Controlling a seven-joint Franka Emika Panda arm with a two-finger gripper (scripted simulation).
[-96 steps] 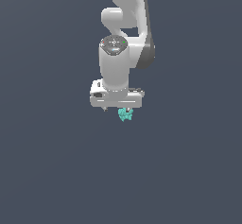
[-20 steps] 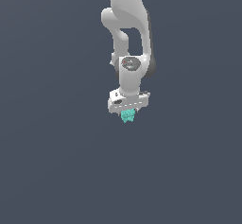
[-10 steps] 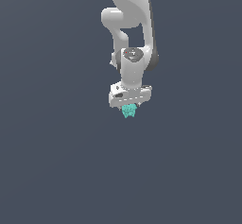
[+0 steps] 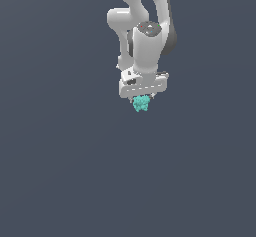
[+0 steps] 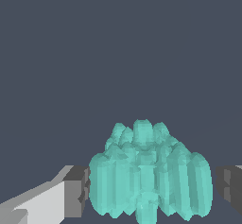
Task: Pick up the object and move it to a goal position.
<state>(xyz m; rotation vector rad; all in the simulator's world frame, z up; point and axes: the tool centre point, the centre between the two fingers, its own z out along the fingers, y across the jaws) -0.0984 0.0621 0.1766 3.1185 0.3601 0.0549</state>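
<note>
The object (image 4: 141, 103), a knobbly teal clump, is hanging directly beneath the gripper (image 4: 142, 100), at about 6 o'clock from the wrist and a little above the centre of the exterior view. In the wrist view the object (image 5: 149, 173) is sitting between the fingers (image 5: 76, 192), which are pressing in on both sides, so the claw is closing on it and carrying it. The pick appears done; the move to the goal is probably under way, though no goal marker is showing. Compared with half a second ago, the arm is turning and the object is sitting slightly higher.
</note>
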